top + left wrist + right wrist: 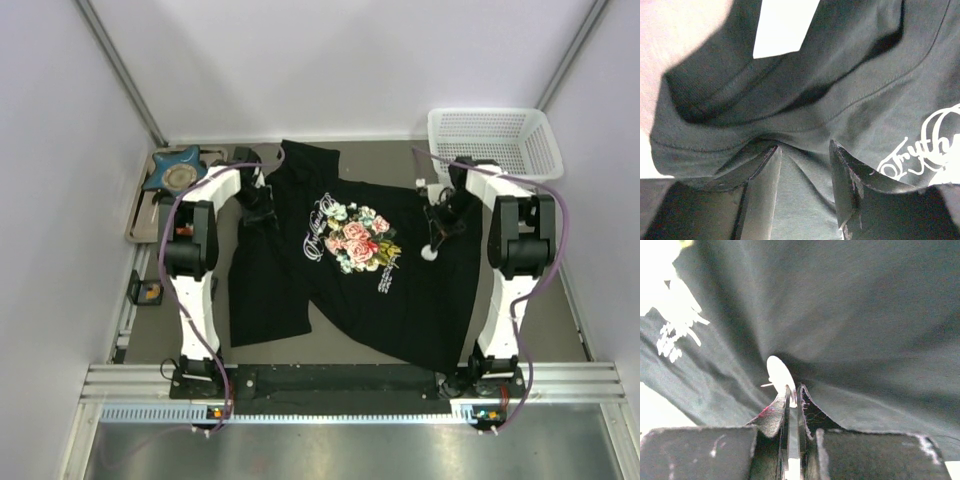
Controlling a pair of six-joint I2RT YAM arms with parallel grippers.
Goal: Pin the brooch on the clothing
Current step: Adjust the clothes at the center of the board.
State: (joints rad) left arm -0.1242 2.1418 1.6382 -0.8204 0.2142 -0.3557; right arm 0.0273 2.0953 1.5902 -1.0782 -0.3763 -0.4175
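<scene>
The black T-shirt (275,285) lies spread on the table (560,330). The right gripper (793,391) is squeezed tight on the edge of the little round brooch (778,373) — the brooch touches the cloth, just right of the flower picture (352,238). The left gripper (805,150) presses on the shirt's left edge — its fingers are apart, with some cloth between them.
</scene>
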